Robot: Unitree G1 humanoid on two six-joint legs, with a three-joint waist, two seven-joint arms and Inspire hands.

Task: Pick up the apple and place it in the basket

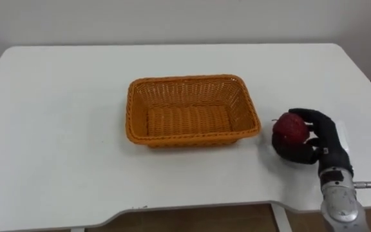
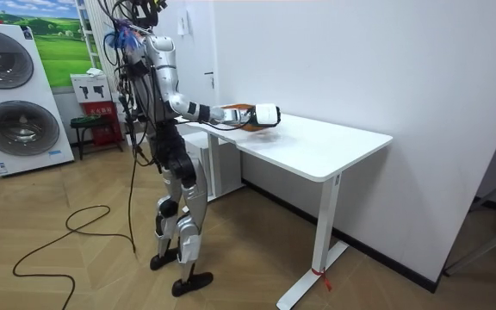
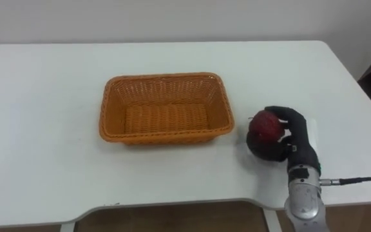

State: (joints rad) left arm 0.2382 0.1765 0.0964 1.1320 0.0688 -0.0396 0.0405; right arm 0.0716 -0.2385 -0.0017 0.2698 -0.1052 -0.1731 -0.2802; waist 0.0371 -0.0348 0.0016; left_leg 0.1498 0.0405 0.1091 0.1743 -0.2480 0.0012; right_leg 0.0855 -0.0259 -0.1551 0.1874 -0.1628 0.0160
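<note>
- Fingers [image 1: 309, 115] of the right hand [image 1: 324, 136] are curled round the apple [image 1: 291, 128]. We see them over its top, with the thumb low on its near side.
- Hand and apple are to the right of the basket [image 1: 192, 111], close to it but not touching it.
- We cannot tell if the red apple rests on the table [image 1: 57, 129] or is just off it.
- The basket is orange and woven, and we can see its woven bottom.
- The white table goes on behind the basket to a pale wall [image 1: 172, 19].
- In the room view we see the robot standing at the table's long front side, one arm stretched over it by the basket.
- Two washing machines [image 2: 15, 95] stand far from the basket, behind the robot.
</note>
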